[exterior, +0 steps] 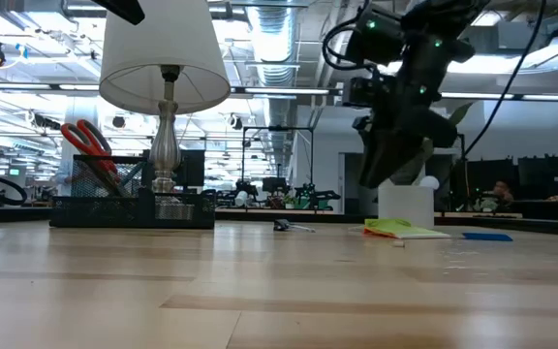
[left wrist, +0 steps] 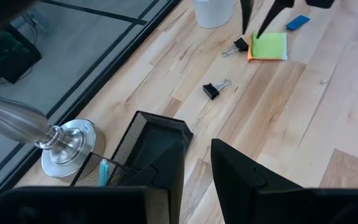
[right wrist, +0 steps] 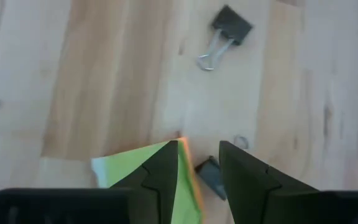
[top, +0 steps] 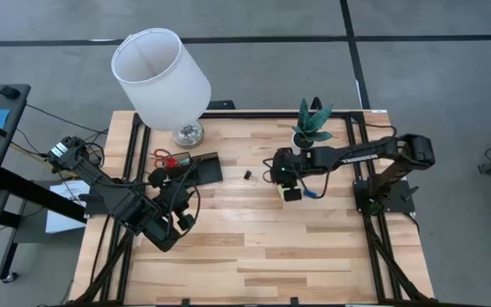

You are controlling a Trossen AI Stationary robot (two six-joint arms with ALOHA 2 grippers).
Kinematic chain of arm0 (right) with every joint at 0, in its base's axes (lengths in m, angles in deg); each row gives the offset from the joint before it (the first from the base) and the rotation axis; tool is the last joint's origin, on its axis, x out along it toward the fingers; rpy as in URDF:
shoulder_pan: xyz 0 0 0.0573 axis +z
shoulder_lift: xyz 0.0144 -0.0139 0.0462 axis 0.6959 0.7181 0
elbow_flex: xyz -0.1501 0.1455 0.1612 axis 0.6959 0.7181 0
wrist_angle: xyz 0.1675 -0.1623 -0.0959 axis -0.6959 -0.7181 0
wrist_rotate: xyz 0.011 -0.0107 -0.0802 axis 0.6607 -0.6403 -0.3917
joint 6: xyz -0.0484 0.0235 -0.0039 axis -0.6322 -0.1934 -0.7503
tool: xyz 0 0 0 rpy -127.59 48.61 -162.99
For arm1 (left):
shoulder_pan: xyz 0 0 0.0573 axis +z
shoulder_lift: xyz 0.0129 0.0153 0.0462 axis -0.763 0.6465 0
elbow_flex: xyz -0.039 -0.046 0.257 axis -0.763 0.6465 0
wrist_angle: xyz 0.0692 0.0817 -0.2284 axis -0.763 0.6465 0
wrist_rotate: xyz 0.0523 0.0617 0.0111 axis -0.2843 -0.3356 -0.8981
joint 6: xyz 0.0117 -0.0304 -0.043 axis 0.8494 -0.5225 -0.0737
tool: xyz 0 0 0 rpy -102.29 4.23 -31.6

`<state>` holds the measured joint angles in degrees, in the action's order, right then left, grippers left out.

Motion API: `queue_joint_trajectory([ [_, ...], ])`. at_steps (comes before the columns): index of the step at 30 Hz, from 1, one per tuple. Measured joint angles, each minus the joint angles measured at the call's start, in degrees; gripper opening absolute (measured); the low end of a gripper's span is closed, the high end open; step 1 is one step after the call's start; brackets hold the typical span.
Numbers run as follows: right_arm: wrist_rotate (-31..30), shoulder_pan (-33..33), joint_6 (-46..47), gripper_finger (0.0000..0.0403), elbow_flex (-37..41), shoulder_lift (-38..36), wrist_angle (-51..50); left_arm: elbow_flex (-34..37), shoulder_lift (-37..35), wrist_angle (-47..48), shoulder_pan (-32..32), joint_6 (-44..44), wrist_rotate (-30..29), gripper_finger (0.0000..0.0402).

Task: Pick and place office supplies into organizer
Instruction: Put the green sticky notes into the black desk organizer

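The left gripper (top: pixel 177 223) sits at the table's (top: pixel 262 256) near left part, fingers parted and empty, just in front of the black organizer (top: pixel 201 168), which holds the red-handled scissors (exterior: pixel 90 145) upright. Near mid-table the right gripper (right wrist: pixel 197 168) hangs above the lime-green sticky-note pad (left wrist: pixel 269 45), fingers apart, holding nothing. A binder clip (left wrist: pixel 215 88) lies between organizer and pad; another (left wrist: pixel 236 46) touches the pad's edge. A blue eraser (left wrist: pixel 298 22) lies near the plant pot (exterior: pixel 405 204). The lamp (top: pixel 162 78) stands behind the organizer.
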<state>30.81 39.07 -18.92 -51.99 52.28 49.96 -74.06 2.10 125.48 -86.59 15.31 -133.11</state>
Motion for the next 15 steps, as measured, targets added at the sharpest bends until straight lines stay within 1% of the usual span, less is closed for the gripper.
queue_joint_trajectory([
  [4, 1.67, -0.79, -2.56, 0.0113, 0.02, 3.97, 0.1, 0.0, 0.0, 0.02, 0.0, 0.0, 1.41, 0.0073],
  [9, 1.63, -1.06, -4.36, 0.0113, 0.01, 9.42, 1.61, 0.0, 0.0, 0.0, 0.0, 0.0, 1.55, 0.0073],
  [15, 1.93, -2.55, -4.27, 0.0113, -0.42, 12.12, 3.05, 0.0, 0.0, 0.0, 0.0, 0.0, 1.56, 0.0073],
])
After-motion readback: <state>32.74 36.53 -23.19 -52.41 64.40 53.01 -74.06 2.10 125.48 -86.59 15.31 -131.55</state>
